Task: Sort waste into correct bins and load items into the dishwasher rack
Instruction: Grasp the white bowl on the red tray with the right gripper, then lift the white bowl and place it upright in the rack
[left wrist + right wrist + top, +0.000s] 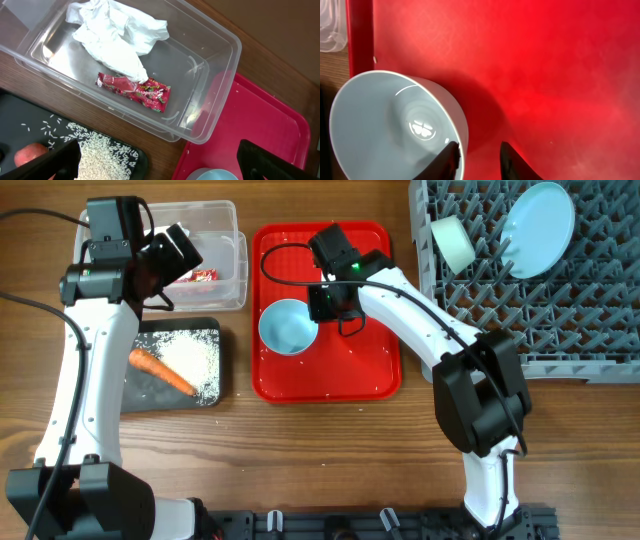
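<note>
Bowl (390, 125) bottom beyond lower edge

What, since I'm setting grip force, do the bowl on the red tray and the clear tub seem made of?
The bowl: probably glazed ceramic, possibly glossy melamine; pale blue, with sharp light reflections inside and a smooth rim. The tub: clear glossy plastic, judging by its see-through walls and rounded moulded corners.

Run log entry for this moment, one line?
left hand open over clear tub | right hand closing astride blue bowl rim on red tray | plate, mint bowl in rack
</note>
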You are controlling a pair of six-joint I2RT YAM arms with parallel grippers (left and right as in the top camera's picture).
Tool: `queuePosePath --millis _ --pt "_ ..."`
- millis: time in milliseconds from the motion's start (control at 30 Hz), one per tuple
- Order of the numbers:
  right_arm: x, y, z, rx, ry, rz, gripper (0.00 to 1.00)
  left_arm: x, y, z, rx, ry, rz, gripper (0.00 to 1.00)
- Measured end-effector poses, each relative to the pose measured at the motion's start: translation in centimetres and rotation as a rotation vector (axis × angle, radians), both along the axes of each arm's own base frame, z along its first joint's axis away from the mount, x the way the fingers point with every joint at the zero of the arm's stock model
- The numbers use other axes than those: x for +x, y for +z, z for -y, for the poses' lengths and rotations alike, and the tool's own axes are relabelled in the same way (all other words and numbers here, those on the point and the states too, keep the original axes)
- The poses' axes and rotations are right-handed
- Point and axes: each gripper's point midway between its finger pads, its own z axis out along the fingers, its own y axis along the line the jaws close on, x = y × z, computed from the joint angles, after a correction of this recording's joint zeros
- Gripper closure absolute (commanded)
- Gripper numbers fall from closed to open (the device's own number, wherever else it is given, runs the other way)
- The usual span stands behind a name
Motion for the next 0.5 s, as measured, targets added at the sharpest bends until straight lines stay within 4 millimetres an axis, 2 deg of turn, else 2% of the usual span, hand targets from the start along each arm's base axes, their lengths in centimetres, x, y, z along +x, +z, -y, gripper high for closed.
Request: queuePosePath --millis 67,167,267,400,433,500 --pt "0.1 0.0 -0.4 0.02 0.007 0.002 0.62 0.0 0.0 0.0 0.0 0.0 0.0 0.0" --pt "-0.2 -1.0 -0.8 0.032 0.015 -0.025 0.65 0.0 0.0 0.0 0.0 0.0 0.0 0.0" --pt "-0.5 -2.2 -1.0 0.032 0.019 -0.056 0.71 0.0 0.0 0.0 0.0 0.0 0.0 0.0" --pt "-0.6 -2.4 -1.0 0.035 0.019 -0.065 0.76 0.0 0.0 0.0 0.0 0.0 0.0 0.0" --pt "-0.6 -2.4 -1.0 0.036 0.019 -0.066 0.93 0.0 0.0 0.0 0.0 0.0 0.0 0.0" --pt "-0.6 -2.4 -1.1 0.04 0.019 -0.067 0.96 0.0 0.0 0.0 0.0 0.0 0.0 0.0"
